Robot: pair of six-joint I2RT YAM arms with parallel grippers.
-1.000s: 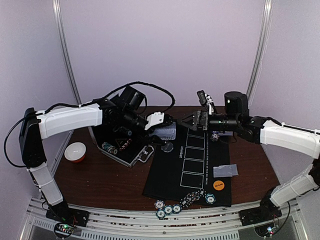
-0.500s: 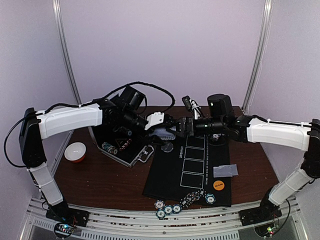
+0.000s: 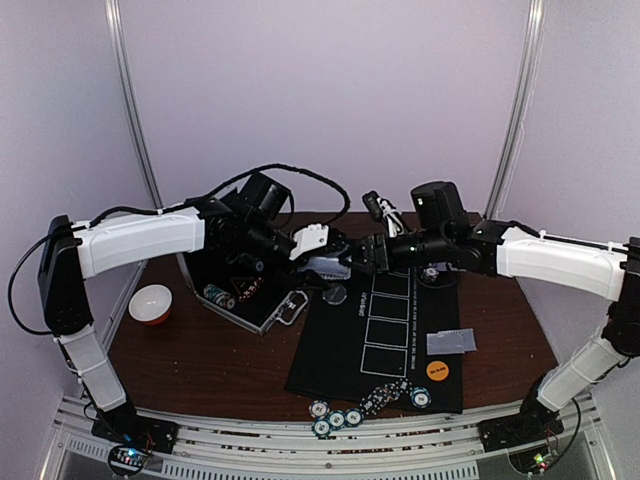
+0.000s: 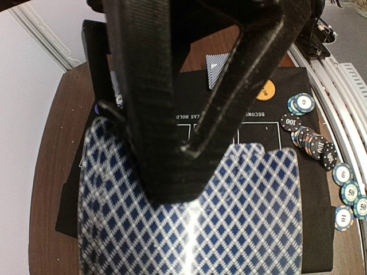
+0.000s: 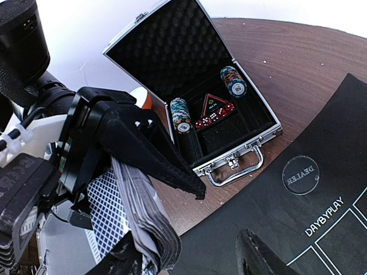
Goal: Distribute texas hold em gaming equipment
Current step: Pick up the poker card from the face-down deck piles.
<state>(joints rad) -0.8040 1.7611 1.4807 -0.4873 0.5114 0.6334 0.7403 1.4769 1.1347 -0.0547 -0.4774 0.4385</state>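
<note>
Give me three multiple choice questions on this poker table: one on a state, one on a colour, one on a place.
1. The left pincer is: A shut on the deck of cards; B wide open and empty; C out of view.
2. The dice in the metal case are: A green; B yellow; C red.
3. The orange button lies: A inside the metal case; B on the black mat; C under the deck of cards.
Answers: 1 A, the deck is clamped in it; 2 C, red cubes show in the open case; 3 B, it sits by the mat's right edge.
</note>
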